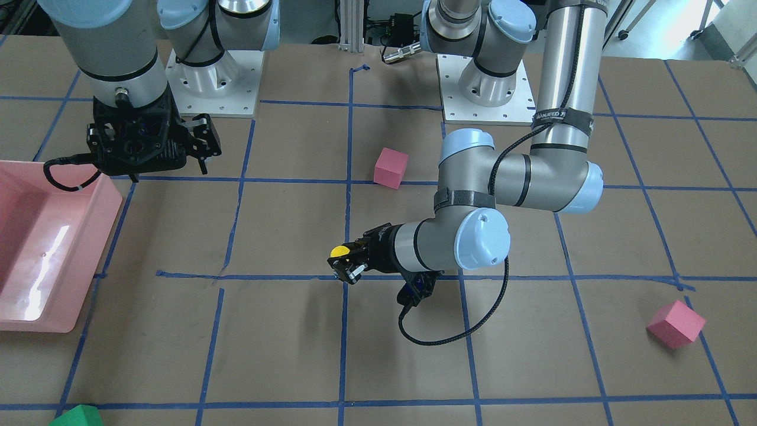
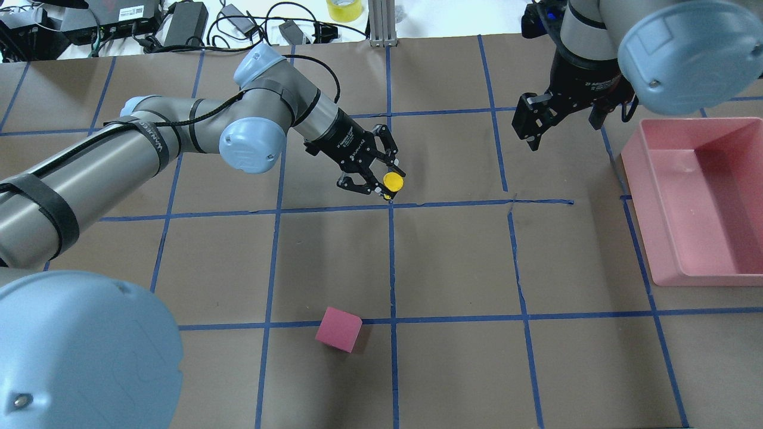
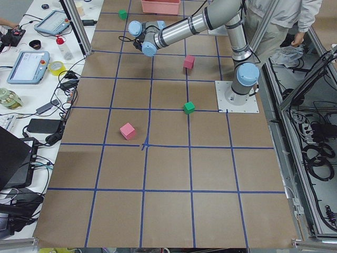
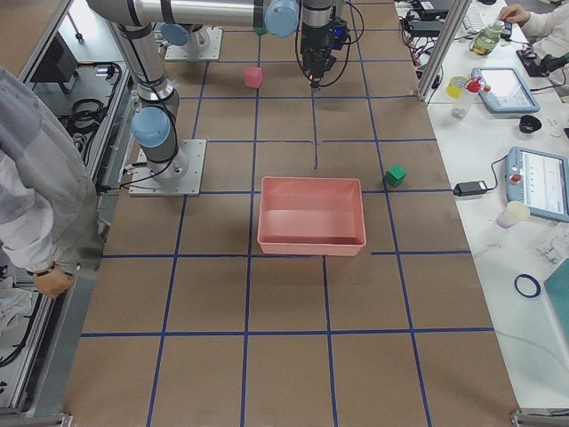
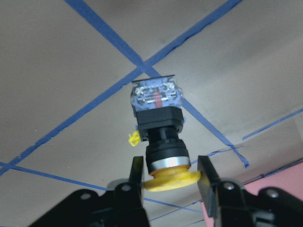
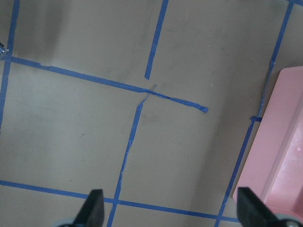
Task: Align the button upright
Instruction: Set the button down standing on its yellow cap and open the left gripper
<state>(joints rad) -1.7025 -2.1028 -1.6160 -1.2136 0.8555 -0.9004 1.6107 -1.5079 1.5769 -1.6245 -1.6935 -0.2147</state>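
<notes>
The left tool point(image 5: 170, 176) clamps the button point(image 5: 157, 120) by its round, glossy yellow cap; the right tool point(image 6: 171, 210) hangs wide open.

Brown paper is covering the table point(image 2: 453, 369) under me, and blue tape lines point(image 2: 392, 268) are crossing it in a grid of squares. Even light is falling from above, leaving only soft shadows on the paper. A white bench point(image 4: 484, 142) is running along the table's far side behind aluminium posts point(image 3: 73, 23), carrying tablets point(image 3: 26, 66), cables and a power brick point(image 2: 185, 21).
</notes>
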